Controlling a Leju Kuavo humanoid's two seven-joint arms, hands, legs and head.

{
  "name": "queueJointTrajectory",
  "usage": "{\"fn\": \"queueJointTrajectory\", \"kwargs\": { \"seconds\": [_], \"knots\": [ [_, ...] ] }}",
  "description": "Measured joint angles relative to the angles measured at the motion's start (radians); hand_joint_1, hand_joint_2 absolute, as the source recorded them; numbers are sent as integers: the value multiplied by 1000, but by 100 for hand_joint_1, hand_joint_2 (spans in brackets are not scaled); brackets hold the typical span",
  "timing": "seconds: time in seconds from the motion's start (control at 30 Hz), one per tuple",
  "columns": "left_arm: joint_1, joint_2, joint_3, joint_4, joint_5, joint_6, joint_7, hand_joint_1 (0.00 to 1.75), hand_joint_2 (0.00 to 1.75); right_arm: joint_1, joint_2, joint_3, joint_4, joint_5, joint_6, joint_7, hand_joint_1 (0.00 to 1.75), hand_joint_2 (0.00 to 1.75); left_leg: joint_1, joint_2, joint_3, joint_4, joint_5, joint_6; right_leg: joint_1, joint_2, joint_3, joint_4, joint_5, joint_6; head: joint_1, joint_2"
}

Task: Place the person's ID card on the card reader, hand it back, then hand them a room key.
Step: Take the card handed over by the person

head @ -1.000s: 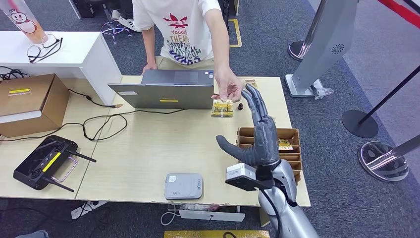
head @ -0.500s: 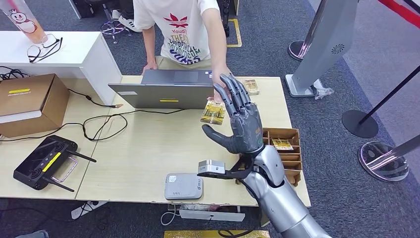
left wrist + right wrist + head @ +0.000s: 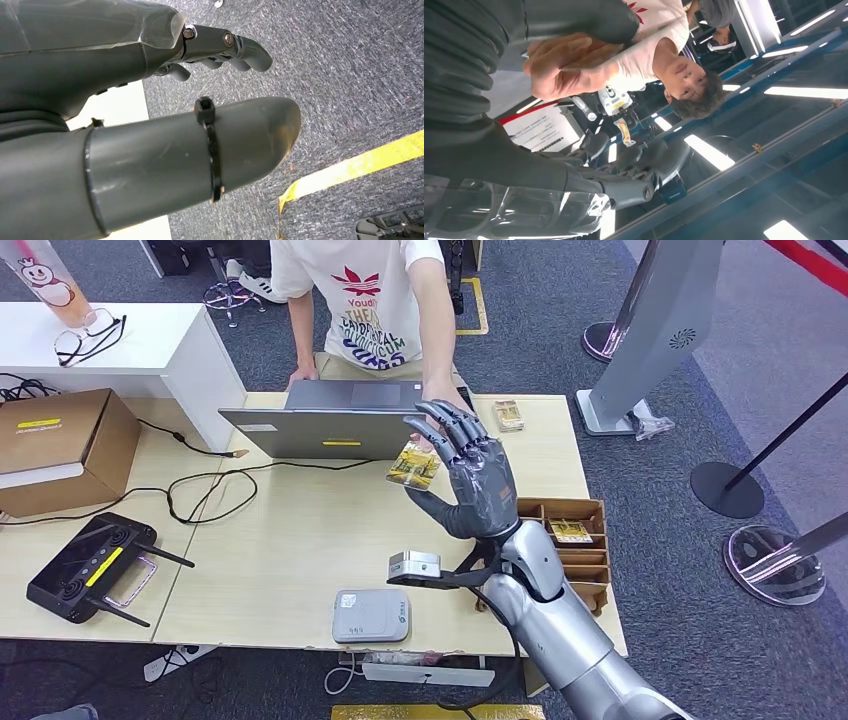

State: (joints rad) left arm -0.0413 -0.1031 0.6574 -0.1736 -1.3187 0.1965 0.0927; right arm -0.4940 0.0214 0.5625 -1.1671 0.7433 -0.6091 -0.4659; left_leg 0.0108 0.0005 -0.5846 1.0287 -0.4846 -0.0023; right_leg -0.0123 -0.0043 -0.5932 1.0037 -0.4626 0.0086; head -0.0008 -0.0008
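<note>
1. Our right hand point(image 3: 468, 480) is raised over the far side of the table, palm facing left, its dark grey moulded fingers bent forward and the thick thumb held below them.
2. The ID card point(image 3: 413, 464), a small flat rectangle printed in yellow, lies between those fingers and the thumb. The person's hand point(image 3: 569, 62) is on the card as well, so we cannot tell whether our own fingers grip it yet.
3. In the right wrist view, the person's hand presses close against our smooth grey thumb.
4. Our left hand point(image 3: 150, 100) hangs over rough grey carpet crossed by a yellow stripe. Its dark fingers curl inward with nothing in them, and a black cable tie rings the rounded thumb.
5. Near our forearm, a brown divided tray point(image 3: 575, 535) holds a yellow card in one of its slots.
6. The card reader point(image 3: 371, 615), a flat grey box with rounded corners, sits at the near edge of the pale wood-grain table point(image 3: 280, 540).
7. An open grey laptop point(image 3: 330, 425) stands beyond the card, with the person in a white printed T-shirt point(image 3: 370, 300) behind it.
</note>
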Motion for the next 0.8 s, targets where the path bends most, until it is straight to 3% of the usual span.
{"fn": "queueJointTrajectory", "kwargs": {
  "seconds": [0.33,0.8],
  "knots": [
    [0,1,0,0,-4,0,0,0,0,-5,0,9,10,-16,-6,-6,150,175,0,0,0,0,0,0,0,0,0,0,0,0,0,0],
    [0,5,0,0,-6,-1,0,0,0,-12,-2,13,19,-20,-13,-7,151,175,0,0,0,0,0,0,0,0,0,0,0,0,0,0]
  ]
}}
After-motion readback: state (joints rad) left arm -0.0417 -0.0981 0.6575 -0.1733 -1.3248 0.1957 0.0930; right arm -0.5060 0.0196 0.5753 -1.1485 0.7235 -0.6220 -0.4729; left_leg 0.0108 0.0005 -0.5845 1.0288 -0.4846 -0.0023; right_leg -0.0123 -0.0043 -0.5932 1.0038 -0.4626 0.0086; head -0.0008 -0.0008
